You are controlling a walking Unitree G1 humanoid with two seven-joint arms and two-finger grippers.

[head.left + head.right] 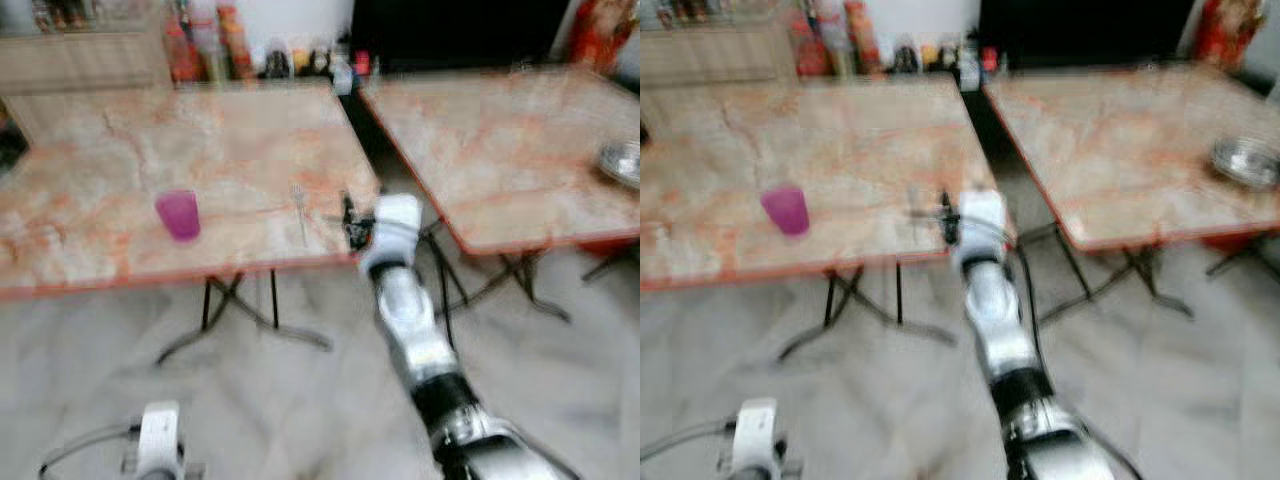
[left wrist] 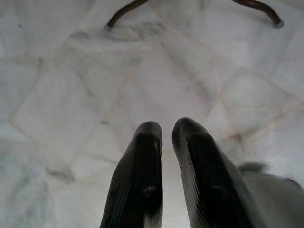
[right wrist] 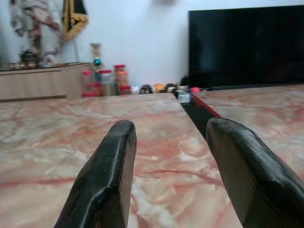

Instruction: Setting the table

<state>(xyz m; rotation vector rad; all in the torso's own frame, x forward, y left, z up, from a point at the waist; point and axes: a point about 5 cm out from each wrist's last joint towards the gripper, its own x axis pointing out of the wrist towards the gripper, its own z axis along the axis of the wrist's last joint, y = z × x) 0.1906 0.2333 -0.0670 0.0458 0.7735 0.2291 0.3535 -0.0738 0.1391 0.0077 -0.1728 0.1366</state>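
A home dining room: marble-look folding tables (image 1: 200,150), a television (image 3: 247,47), and a sideboard (image 3: 42,83).

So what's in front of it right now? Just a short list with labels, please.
Left table: pink cup, fork
Right table: metal bowl near its right edge
Right gripper: open, empty, at the left table's near right corner, beside the fork
Left gripper: low, pointing at the floor, fingers nearly together, holding nothing
View: blurred
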